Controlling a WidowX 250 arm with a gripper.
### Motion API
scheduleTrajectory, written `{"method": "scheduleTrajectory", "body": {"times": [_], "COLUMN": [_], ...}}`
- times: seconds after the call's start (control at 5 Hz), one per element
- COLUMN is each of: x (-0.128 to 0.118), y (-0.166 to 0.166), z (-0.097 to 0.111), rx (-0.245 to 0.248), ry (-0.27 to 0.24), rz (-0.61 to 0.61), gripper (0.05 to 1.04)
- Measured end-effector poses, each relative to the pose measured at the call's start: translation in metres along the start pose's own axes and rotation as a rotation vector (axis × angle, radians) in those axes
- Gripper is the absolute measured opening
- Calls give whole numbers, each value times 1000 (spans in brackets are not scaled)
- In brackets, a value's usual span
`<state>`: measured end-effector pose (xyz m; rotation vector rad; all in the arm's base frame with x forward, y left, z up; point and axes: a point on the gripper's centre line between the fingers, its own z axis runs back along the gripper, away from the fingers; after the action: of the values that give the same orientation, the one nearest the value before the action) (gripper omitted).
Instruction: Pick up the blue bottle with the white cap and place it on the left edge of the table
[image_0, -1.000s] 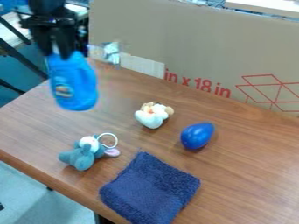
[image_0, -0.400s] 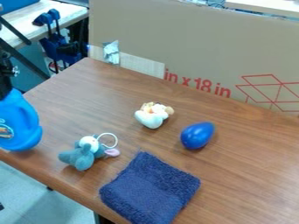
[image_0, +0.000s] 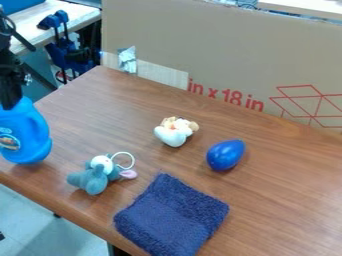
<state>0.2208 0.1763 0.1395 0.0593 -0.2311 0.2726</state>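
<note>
Clenching fingers around a blue bottle (image_0: 28, 134), black gripper (image_0: 9, 106) at the left, plush toy (image_0: 95, 179) to its right, navy cloth (image_0: 171, 216) nearer

Layout relative to the gripper (image_0: 11, 102), camera's left and right
The jug (image_0: 25, 137) is held directly below the gripper, by the left edge of the table (image_0: 287, 185); on the tabletop, the plush toy (image_0: 93, 179) lies right and nearer the camera, the small toy (image_0: 174, 134) farther right, the egg (image_0: 226, 155) rightmost, the cloth (image_0: 170, 215) nearest the camera; the cardboard panel (image_0: 214, 45) stands right, behind the toys.
</note>
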Motion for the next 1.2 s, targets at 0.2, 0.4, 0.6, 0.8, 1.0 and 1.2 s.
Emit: {"method": "scheduleTrajectory", "body": {"times": [0.2,0.4,0.6,0.8,1.0,1.2], "x": [14,21,24,25,29,41], "y": [-3,-3,-2,-2,-8,-10], "z": [-7,-19,-26,-30,-24,12], "rx": [-8,-32,-52,-82,-101,-96], "ry": [-10,-15,-18,-25,-49,-177], "rz": [-5,19,41,76,97,95], "gripper": [500,500,500,547,857,1016]}}
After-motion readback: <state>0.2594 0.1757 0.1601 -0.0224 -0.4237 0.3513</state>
